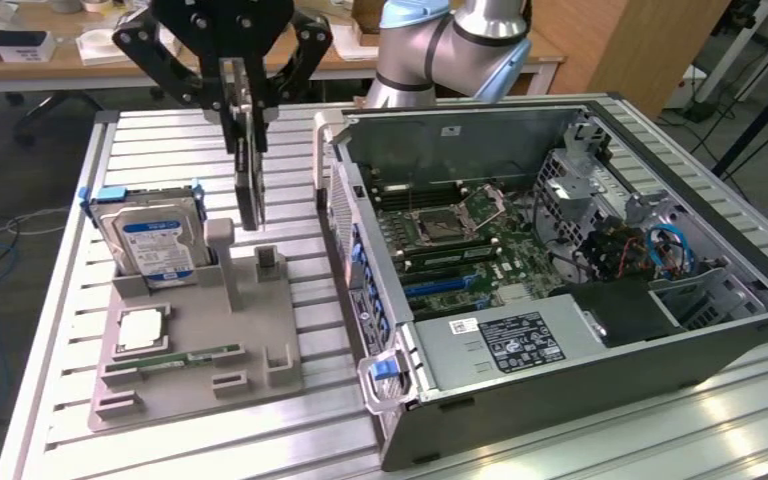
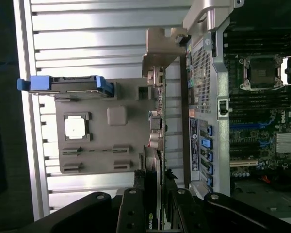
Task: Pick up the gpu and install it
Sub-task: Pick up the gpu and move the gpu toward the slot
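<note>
- The claw [image 1: 245, 108] is clamped on the gpu [image 1: 247, 180], with the fingers pinching both flat faces of the card near its top end.
- The gpu hangs straight down out of the claw, standing on edge. In the wrist view it's a thin strip [image 2: 154, 155] running away from the fingers [image 2: 134, 208].
- Right under the claw is the grey parts holder [image 1: 191, 350]. The card's bottom end looks like it's just above the holder's upright posts, but I can't tell for sure whether it's fully clear.
- Also below the claw, toward the exterior view's left, a hard drive [image 1: 155, 240] with a blue-white label stands in the holder. A cpu chip [image 1: 141, 328] lying flat and a memory stick [image 1: 177, 357] standing on its long edge are further along.
- Toward the exterior view's right of the claw is the open pc case [image 1: 584, 330], on its side with the motherboard [image 1: 471, 245] showing.
- It all sits on a slatted aluminium table [image 1: 51, 330].
</note>
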Robot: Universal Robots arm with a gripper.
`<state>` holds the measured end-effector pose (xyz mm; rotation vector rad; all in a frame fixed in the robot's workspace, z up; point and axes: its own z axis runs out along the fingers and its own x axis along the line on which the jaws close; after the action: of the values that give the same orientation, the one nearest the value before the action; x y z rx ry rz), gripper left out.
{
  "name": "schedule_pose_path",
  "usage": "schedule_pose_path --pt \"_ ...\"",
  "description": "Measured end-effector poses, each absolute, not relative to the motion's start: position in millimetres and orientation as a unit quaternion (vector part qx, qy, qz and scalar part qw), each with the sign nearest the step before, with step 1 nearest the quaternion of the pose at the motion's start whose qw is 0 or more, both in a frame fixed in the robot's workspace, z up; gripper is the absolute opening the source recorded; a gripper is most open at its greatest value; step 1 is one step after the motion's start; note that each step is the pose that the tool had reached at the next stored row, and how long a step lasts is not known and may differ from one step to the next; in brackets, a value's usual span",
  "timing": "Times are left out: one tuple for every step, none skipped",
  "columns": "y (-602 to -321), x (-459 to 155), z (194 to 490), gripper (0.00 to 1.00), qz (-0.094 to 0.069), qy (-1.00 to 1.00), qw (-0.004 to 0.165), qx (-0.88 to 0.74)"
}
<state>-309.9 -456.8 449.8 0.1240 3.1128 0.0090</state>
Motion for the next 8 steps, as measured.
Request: schedule_pose_path --pt "-456.8 -309.9 450.0 0.26 0.003 0.999 0.013 0.040" --pt "-456.8 -309.9 449.9 0.26 0.003 0.999 0.013 0.040" --pt "-456.8 -310.0 449.9 0.26 0.003 0.999 0.013 0.040" --pt "-456.8 -310.0 450.0 0.26 0.003 0.999 0.013 0.040" --pt "-456.8 -310.0 450.0 0.26 0.003 0.999 0.013 0.040" --pt "-456.8 -309.9 450.0 0.26 0.003 0.999 0.013 0.040" --pt "-456.8 -309.9 450.0 0.26 0.003 0.999 0.013 0.040" --pt "-456.8 -310.0 450.0 0.26 0.003 0.999 0.013 0.040"
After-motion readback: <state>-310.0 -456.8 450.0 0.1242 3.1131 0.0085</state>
